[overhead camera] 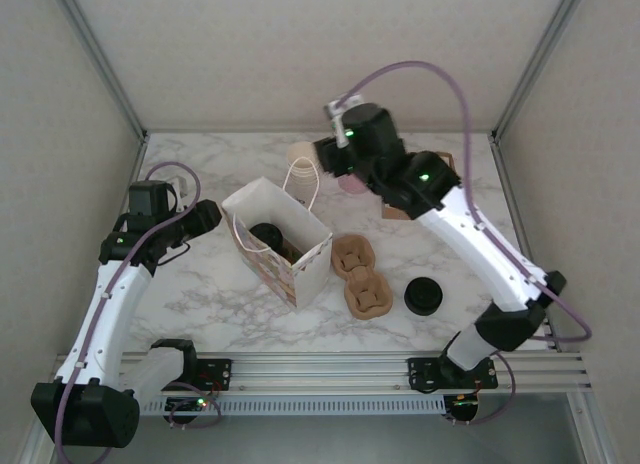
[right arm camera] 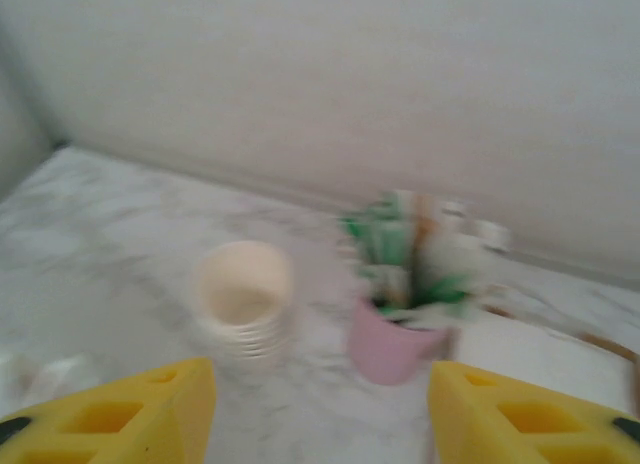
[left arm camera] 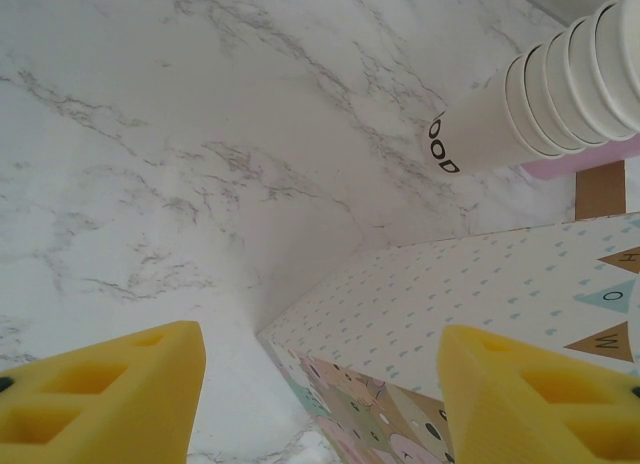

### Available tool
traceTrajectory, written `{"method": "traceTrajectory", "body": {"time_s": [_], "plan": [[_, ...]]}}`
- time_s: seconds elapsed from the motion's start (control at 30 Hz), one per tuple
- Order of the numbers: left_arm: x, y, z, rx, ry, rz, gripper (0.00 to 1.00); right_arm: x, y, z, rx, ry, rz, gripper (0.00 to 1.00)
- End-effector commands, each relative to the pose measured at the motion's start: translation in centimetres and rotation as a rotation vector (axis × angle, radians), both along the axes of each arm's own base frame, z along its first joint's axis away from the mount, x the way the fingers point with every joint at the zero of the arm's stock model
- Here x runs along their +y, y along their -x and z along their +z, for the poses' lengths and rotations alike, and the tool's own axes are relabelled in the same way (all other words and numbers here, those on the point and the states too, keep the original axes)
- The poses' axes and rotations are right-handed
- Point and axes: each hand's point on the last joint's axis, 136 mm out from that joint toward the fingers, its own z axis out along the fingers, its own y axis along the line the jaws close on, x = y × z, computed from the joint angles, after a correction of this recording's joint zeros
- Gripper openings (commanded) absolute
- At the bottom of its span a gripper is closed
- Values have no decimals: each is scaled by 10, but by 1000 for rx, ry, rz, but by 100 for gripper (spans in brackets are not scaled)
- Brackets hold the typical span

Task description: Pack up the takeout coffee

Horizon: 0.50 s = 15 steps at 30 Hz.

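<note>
**Tabletop and task items.** The marble tabletop [overhead camera: 200, 294] carries an open paper bag [overhead camera: 300, 269] standing upright near the middle. A dark-lidded cup [overhead camera: 268, 234] sits inside the bag. A brown cardboard cup tray with two joined wells lies flat just right of the bag. A loose black lid [overhead camera: 423, 296] lies to the right of the tray, apart from it. A stack of white paper cups [overhead camera: 302, 170] stands upright behind the bag, toward the far wall. A pink pot [overhead camera: 350, 183] stands just beside the stack, partly covered by the right arm.

**Left claw.** The left claw [left arm camera: 320, 364] is at the left side of the bag, high over the tabletop. Its yellow fingers [left arm camera: 100, 394] are spread. The patterned bag wall [left arm camera: 480, 304] runs into the gap between them. Contact with the bag cannot be confirmed. The cup stack [left arm camera: 540, 94] is in the upper right of the left wrist view.

**Right claw.** The right claw [right arm camera: 320, 384] is at the far side of the tabletop, facing the back wall. Its fingers [right arm camera: 110, 414] are spread and nothing lies between them. The right wrist view is blurred. The cup stack [right arm camera: 243, 294] and the pink pot [right arm camera: 395, 339], which holds green and white packets, stand ahead of the claw and apart from it.
</note>
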Motion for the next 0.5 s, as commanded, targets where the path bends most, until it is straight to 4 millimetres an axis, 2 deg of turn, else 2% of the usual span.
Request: {"method": "traceTrajectory", "body": {"time_s": [0.0, 0.1, 0.2, 0.4, 0.47], "plan": [[6, 5, -6, 26, -24, 11, 63, -74, -18, 8, -55, -174, -257, 63], [6, 4, -7, 31, -26, 12, 63, -126, -34, -24, 5, -214, -382, 66], [6, 3, -8, 35, -24, 12, 63, -162, -56, -73, 147, -201, -466, 67], [6, 3, -9, 44, -23, 12, 64, -198, -105, -202, 520, -120, -541, 70], [5, 4, -11, 46, -23, 11, 64, -202, -117, -232, 579, -100, -554, 71]]}}
